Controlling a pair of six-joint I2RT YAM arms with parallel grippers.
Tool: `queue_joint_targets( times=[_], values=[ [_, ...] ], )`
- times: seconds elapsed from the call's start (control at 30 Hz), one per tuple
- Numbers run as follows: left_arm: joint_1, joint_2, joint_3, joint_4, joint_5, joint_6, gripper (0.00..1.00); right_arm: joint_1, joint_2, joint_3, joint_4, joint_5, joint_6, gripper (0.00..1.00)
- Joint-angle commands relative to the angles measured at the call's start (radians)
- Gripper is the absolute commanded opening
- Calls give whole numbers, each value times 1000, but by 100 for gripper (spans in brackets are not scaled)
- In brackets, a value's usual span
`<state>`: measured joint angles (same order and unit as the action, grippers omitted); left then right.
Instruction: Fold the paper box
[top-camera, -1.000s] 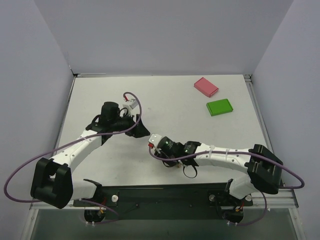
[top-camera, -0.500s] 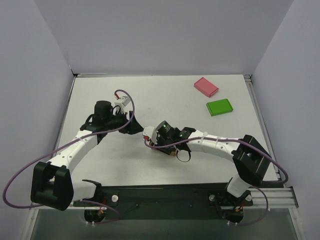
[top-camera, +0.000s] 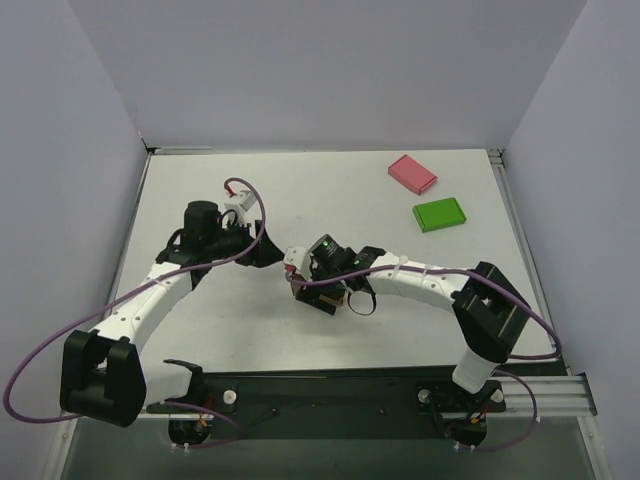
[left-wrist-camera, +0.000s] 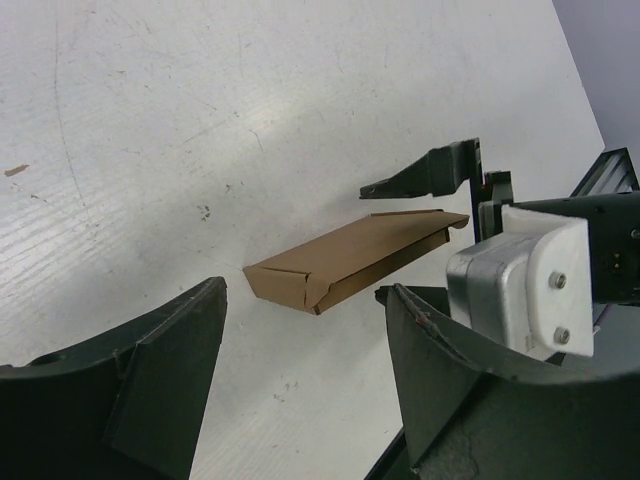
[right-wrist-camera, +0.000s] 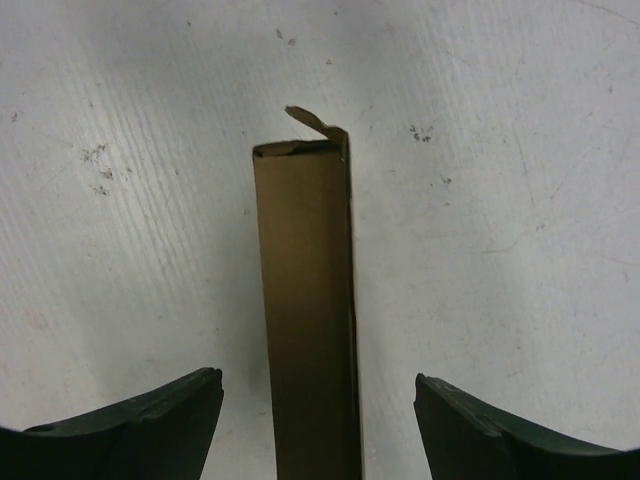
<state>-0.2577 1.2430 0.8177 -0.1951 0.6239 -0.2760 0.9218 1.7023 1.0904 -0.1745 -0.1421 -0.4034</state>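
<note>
Arms low and bent inward — left hand (left-wrist-camera: 305, 300) agape before the paper box (left-wrist-camera: 350, 255); right hand (right-wrist-camera: 318, 400) agape astride it

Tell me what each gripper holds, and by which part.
Nothing is held. The right gripper is open around the brown box without touching it; the left gripper is open, empty.

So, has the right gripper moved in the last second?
Yes. From above, the right gripper has shifted away from the robot and slightly left, judged against the green box.
</note>
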Motion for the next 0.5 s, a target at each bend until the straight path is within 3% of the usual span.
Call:
queue_joint_targets(
  times=[0.0,0.27,0.47],
  values=[
    [11,-45,23,29,-7,14,75,-40,-121,-30,61,-42,44,79],
    [-21,-71,20,23,-76,85,73,-86,-358,-95,167,-22,250,72],
    [-256,-123,26,-58,-322,261,73,-153,-576,-237,262,-3,587,71]
  ],
)
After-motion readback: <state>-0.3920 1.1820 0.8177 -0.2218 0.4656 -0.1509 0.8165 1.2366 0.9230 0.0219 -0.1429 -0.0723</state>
